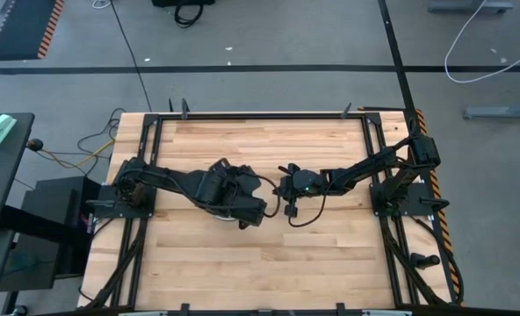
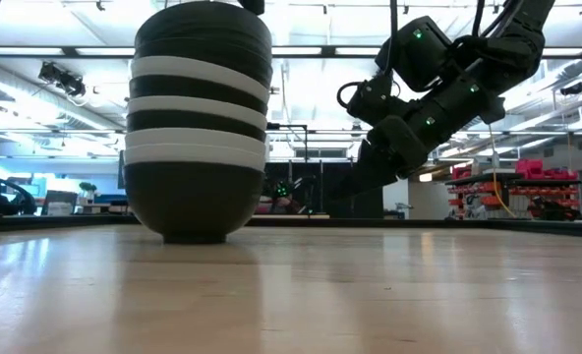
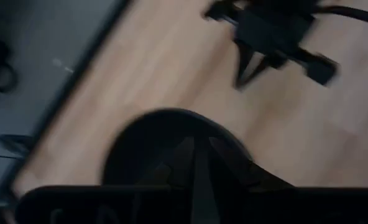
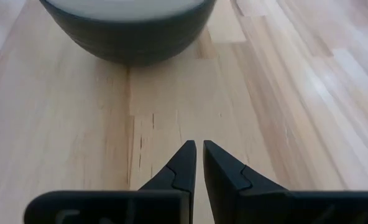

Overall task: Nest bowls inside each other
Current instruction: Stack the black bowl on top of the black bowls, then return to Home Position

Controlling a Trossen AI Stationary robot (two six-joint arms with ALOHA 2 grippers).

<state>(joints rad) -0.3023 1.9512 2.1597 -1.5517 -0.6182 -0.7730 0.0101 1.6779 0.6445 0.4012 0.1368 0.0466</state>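
From above, the left arm pretty much hides the bowls, but the low view shows them nested in one black-and-white striped stack sitting on the tabletop. Left claw sits over the top black bowl, tips slightly apart. Right claw hangs just beside the stack (tips nearly touching, pinching nothing)

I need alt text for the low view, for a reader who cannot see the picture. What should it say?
A tall stack of nested bowls, black and white in alternating bands, stands on the wooden table at the left of the picture. To its right a dark robot arm reaches down from above, its gripper low near the table and apart from the stack. A workshop room shows behind.
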